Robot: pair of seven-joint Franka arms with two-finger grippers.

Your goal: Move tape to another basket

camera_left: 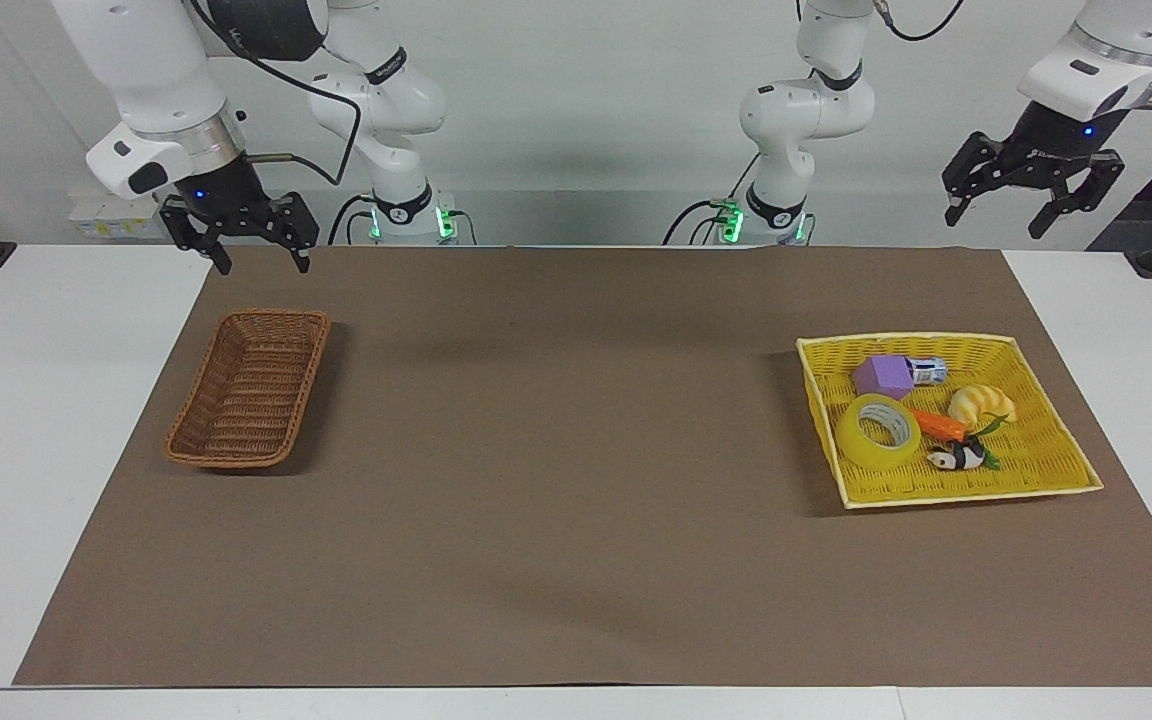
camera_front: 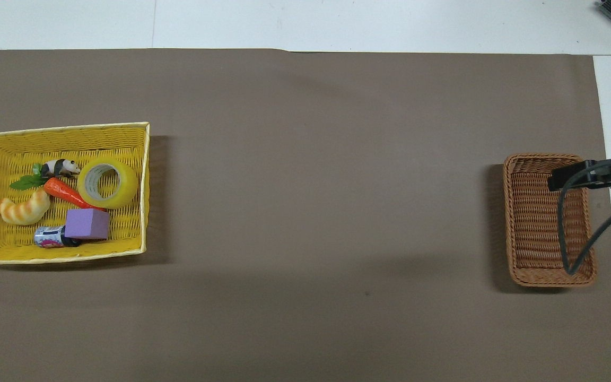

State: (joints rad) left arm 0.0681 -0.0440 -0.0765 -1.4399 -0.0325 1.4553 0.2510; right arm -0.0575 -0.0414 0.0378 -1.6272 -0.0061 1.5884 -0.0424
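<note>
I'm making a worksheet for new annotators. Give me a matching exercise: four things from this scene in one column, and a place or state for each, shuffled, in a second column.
Things:
1. tape
2. brown basket
3. purple cube
4. left tool

Places or states:
A. holds nothing, at the right arm's end of the table
B. in the air, fingers open
C. in the yellow basket, beside the toy carrot and farther from the robots than the cube
D. in the yellow basket, beside a small can

Pairs: 1-C, 2-A, 3-D, 4-B

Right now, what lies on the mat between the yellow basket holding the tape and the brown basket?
Nothing: only bare brown mat separates the yellow basket, with the tape, from the brown basket, clearest overhead.
</note>
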